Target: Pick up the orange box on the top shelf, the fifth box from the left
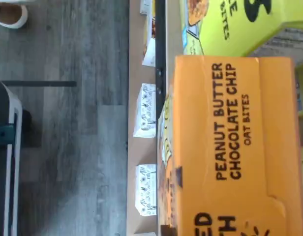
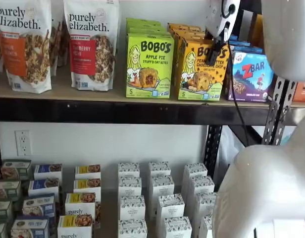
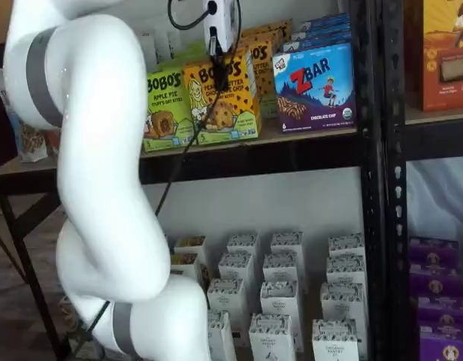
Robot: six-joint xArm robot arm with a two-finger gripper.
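here the robot arm (image 3: 89, 188) fills the foreground of both shelf views, its white links standing between the cameras and the rack. the top shelf (image 2: 118, 106), a tan board with a black front rail, carries a row of goods: two granola bags (image 2: 90, 42) at one end, then the lime-green apple pie box (image 2: 148, 64), then the orange box (image 2: 201, 69), then the blue zbar box (image 2: 251, 74). the orange box stands upright at the front edge of the board, just beside the apple pie box on one side and the zbar box on the other, with more cartons alike behind it. in the wrist view its top panel (image 1: 230, 142) reads "peanut butter chocolate chip oat bites". the hand (image 3: 218, 71) hangs at the upper front edge of the orange box; its black fingers show no clear gap, so i cannot tell whether they are released or clenched. small white boxes (image 2: 160, 198) stand below.
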